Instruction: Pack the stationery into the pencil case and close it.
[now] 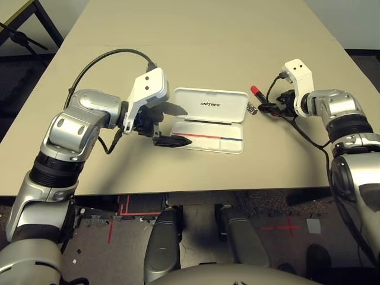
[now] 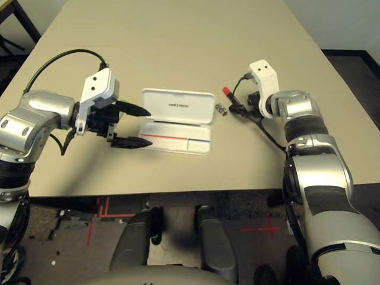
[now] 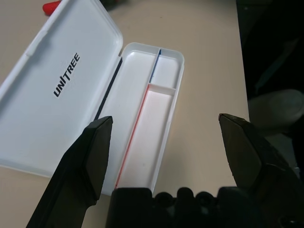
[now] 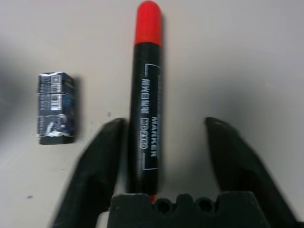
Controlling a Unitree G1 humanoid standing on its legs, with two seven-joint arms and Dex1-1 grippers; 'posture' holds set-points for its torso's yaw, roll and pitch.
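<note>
**Ana:** Left eye view first: where does the pencil case sit?

**Ben:** Mid-table, lid folded back flat on its far side, tray nearest the robot. The left gripper hovers at the case's left end, its two black fingers wide apart, holding nothing. Right of the case lies a tiny dark block in a printed wrapper, then the red-capped marker, with the right gripper down over the marker's black barrel.

**Ana:** And the left wrist view?

**Ben:** The case lies open beyond the spread fingers; the lid shows "UNITREE", and the tray has a red line and a blue line along its dividers. Nothing is in the tray.

**Ana:** Right wrist view?

**Ben:** The marker lies on the table between the right gripper's fingers. One finger sits just beside the barrel, the other stands off with a gap, so the jaws are apart, not clamped. The small wrapped block lies beside the marker, apart from it.
</note>
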